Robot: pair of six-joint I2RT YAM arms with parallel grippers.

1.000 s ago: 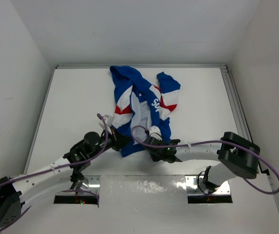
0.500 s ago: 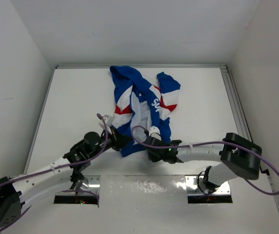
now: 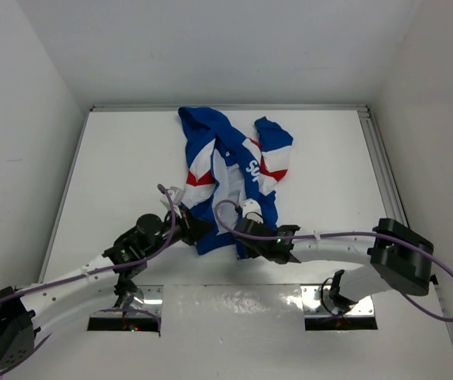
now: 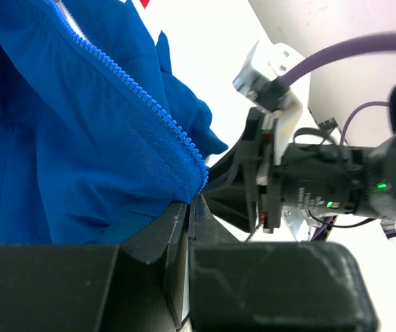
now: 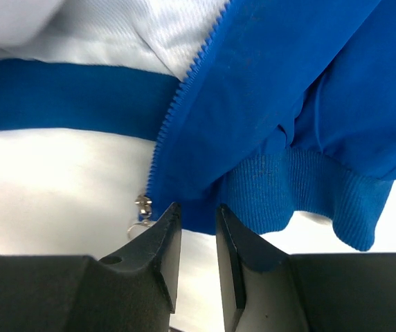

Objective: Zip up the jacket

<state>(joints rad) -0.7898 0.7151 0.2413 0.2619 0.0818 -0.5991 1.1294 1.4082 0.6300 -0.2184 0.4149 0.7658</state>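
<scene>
The blue jacket (image 3: 234,170) with red and white panels lies open on the white table, collar at the far end. My left gripper (image 3: 199,228) is shut on the bottom corner of the left front panel (image 4: 80,124), right where its zipper teeth (image 4: 142,104) end. My right gripper (image 3: 241,237) sits at the other panel's bottom hem. In the right wrist view its jaws (image 5: 196,207) stand a little apart with nothing between them, tips just under the ribbed hem (image 5: 288,187). The metal zipper slider (image 5: 143,205) hangs just left of the left finger.
The jacket's white lining (image 5: 80,28) shows above the right gripper. The right arm's wrist (image 4: 322,187) is close in front of the left gripper. White walls enclose the table (image 3: 131,158); a metal rail (image 3: 381,166) runs along its right edge.
The right gripper's jaws widened at the hem, and the right arm's elbow swung to the right. The left arm has not moved.
</scene>
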